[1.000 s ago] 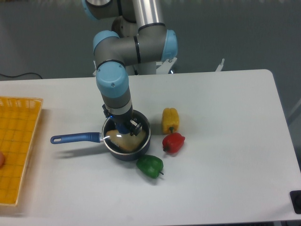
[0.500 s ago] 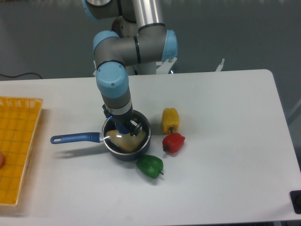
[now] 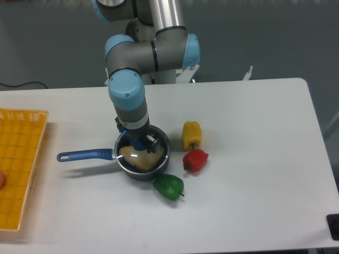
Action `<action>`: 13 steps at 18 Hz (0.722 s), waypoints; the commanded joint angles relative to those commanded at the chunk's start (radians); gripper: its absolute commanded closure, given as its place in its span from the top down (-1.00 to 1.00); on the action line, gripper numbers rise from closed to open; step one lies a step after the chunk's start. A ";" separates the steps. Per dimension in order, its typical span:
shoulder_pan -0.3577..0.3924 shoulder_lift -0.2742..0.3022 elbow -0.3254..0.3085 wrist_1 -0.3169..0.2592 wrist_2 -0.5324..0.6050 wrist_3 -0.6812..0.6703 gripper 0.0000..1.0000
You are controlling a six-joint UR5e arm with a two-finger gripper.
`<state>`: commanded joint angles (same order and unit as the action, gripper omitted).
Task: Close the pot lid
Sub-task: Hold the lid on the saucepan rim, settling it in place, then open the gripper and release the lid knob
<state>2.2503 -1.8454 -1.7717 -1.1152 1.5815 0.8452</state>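
White table [image 3: 254,159] bears the pot [image 3: 142,156], lid [image 3: 151,157] on, fingers [image 3: 140,144] letting go of its knob.

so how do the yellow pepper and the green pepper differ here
Colour: the yellow pepper is bright yellow, the green pepper deep green.
Place: the yellow pepper sits to the right of the pot, towards the back of the table; the green pepper lies at the pot's front edge, nearer the camera.
Shape in view: the yellow pepper looks taller and blockier, the green pepper lower and rounder.
Both lie on the white table, close to the red pepper.
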 joint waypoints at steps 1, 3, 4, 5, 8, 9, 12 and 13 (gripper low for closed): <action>0.000 0.000 0.000 0.000 0.000 0.000 0.72; 0.002 0.002 0.000 0.000 0.000 0.002 0.76; 0.003 0.005 0.002 0.000 -0.002 0.003 0.85; 0.006 0.009 0.002 0.000 0.000 0.005 0.94; 0.024 0.050 0.006 -0.008 0.003 0.005 1.00; 0.029 0.067 0.003 -0.012 0.015 0.005 1.00; 0.035 0.090 -0.002 -0.040 0.075 0.006 1.00; 0.040 0.089 0.006 -0.038 0.080 0.005 1.00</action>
<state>2.2902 -1.7564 -1.7657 -1.1536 1.6613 0.8498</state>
